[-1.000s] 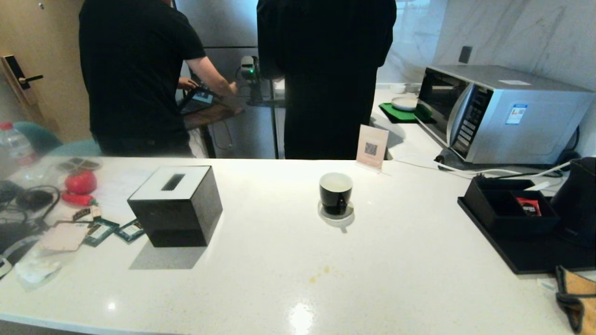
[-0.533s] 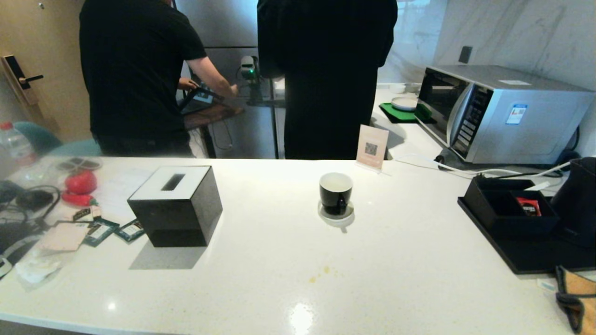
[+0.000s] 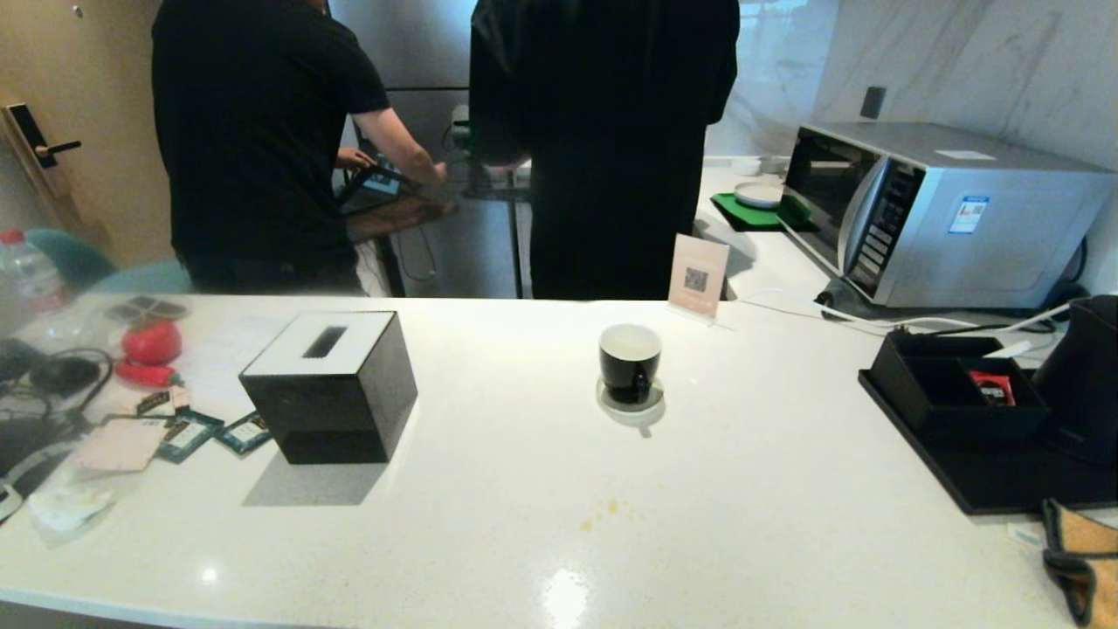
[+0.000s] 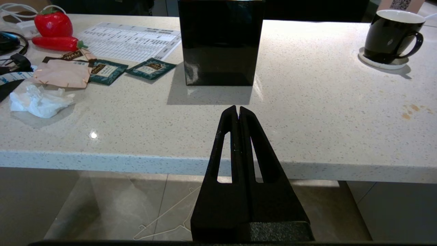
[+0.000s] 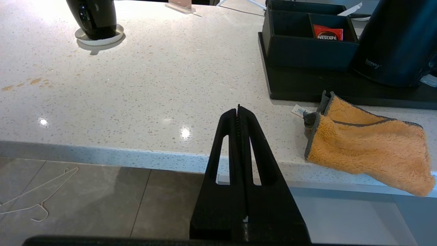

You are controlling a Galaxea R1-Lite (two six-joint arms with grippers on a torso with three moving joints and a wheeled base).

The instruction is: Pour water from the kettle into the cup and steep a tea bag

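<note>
The black cup [image 3: 630, 360] with a white inside stands on its white saucer [image 3: 631, 404] in the middle of the white counter [image 3: 559, 507]; it also shows as the cup [image 4: 389, 36] and the cup [image 5: 93, 15] in the wrist views. The matte black kettle [image 3: 1086, 376] stands on a black tray [image 3: 987, 480] at the far right, seen close as the kettle [image 5: 396, 41]. Teal tea bag packets [image 4: 150, 68] lie left of the tissue box. My left gripper [image 4: 237, 108] and right gripper [image 5: 238, 108] are shut and empty, before the counter's front edge, outside the head view.
A black tissue box [image 3: 327, 384] stands left of centre. A black organiser [image 3: 956, 389] sits on the tray beside the kettle. An orange cloth [image 5: 365, 147] overhangs the front edge at right. A microwave [image 3: 935, 210] is behind. Two people [image 3: 611, 140] stand beyond the counter. Clutter [image 3: 79, 411] fills the left end.
The person in the middle has shifted slightly to the left behind the counter. Nothing on the counter has moved.
</note>
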